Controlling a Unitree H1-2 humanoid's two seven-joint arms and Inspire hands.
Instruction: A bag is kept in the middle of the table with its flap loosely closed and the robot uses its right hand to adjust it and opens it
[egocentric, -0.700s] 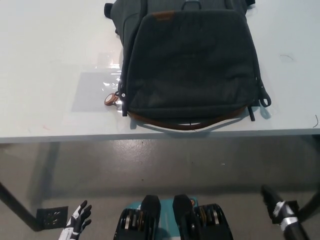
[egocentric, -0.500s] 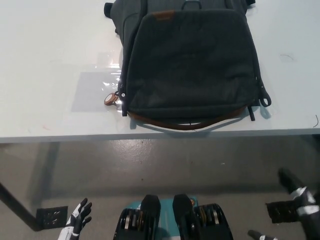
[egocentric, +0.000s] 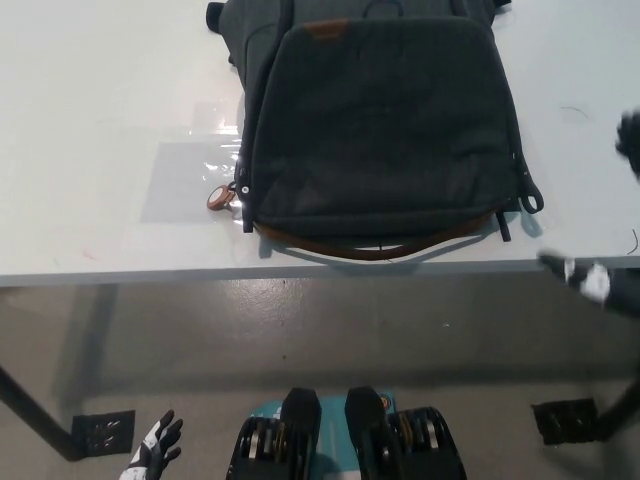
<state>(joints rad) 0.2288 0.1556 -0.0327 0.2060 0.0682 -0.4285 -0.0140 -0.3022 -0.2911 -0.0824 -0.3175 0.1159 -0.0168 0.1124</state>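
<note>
- Bag (egocentric: 375, 130): a dark grey fabric bag lies flat on the pale table (egocentric: 90, 120), in the upper middle of the frame, its top running out past the upper edge.
- Flap (egocentric: 385, 140): it covers the bag's front and is shut, with a small brown leather tab (egocentric: 327, 30) near its upper edge and a brown trim curving along the bag's lower edge, close to the table's near edge.
- Contents: nothing inside the bag can be seen while the flap lies closed.
- Small fittings: a round brown tag (egocentric: 219, 199) hangs at the bag's lower left corner, and thin dark straps with a loop (egocentric: 527, 198) trail off the lower right corner.
- Right hand (egocentric: 610, 275): the black hand has risen from the bottom right of the frame, where it hung below table level a moment ago, to the right edge at table height. It is blurred and cut off by the frame; fingers seem spread, with one dark tip up by the table's right side, and it holds nothing.
- Meaning for the task: the reach toward the bag appears to have just begun; the hand is near the bag's right side but apart from it, and the bag has not moved.
- Left hand (egocentric: 152, 458): the white hand rests low in the lower left of the frame, fingers apart and empty, slightly lower than before.
- Clear plastic sheet (egocentric: 190, 175): it lies flat on the table just left of the bag.
</note>
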